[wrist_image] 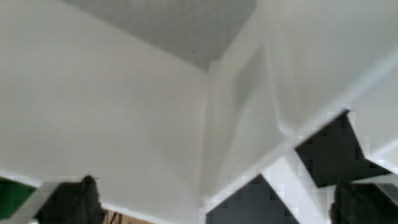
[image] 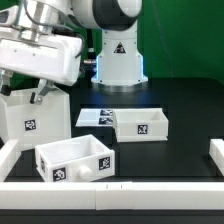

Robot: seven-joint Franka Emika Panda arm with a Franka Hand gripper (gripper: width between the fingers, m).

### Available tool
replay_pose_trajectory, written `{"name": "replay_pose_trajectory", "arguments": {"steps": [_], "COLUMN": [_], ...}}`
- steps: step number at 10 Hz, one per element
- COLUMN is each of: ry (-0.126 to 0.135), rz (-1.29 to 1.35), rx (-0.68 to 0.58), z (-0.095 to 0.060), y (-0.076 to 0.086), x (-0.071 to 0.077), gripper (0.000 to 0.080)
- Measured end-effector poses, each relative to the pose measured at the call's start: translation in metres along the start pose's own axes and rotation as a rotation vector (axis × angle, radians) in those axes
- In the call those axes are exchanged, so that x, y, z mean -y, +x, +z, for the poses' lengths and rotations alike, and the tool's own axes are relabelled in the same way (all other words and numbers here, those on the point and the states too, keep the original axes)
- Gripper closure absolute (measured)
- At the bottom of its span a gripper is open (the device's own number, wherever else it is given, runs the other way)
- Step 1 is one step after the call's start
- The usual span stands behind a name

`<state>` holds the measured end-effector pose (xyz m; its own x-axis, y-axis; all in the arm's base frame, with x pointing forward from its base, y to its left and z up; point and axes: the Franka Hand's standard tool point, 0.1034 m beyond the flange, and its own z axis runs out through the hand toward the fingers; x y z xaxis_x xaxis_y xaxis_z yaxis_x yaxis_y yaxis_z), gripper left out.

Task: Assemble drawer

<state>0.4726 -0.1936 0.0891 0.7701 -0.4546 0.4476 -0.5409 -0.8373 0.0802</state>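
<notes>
Claw [image: 41, 94] prob. at housing [image: 24, 120] edge

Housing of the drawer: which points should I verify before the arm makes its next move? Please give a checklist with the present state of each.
1. Gripper is at the top edge of the housing: ok.
2. Gripper is shut on the housing wall: cannot tell; white surfaces fill the wrist view.
3. Front tray lies apart from the arm: ok.
4. Back tray lies apart from the arm: ok.
5. Trays are inside the housing: not ok; both lie outside it.
</notes>
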Motion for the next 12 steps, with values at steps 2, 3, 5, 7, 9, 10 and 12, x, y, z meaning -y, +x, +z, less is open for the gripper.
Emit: {"name": "replay_pose_trajectory", "arguments": {"steps": [2, 3, 5, 7, 9, 10, 12], "ry": [0.015, 0.042, 0.054, 0.052, 0.060, 0.065, 0.071], "rz": [0.010, 0.021, 0.023, 0.023, 0.207, 0.304, 0.320], "rx": [0.006, 0.039, 0.046, 0.049, 0.122, 0.167, 0.183], "z": [-0.002, -0.006, -0.009, -0.008, -0.005, -0.002, 0.000], "y": [-0.003, -0.007, -0.006, -0.007, -0.011, -0.011, -0.009], "x": [0.014, 0.024, 0.028, 0.027, 0.024, 0.024, 0.024], "gripper": [0.0150, 0.0150, 0.0150, 0.0150, 0.0150, 0.0150, 0.0150]}}
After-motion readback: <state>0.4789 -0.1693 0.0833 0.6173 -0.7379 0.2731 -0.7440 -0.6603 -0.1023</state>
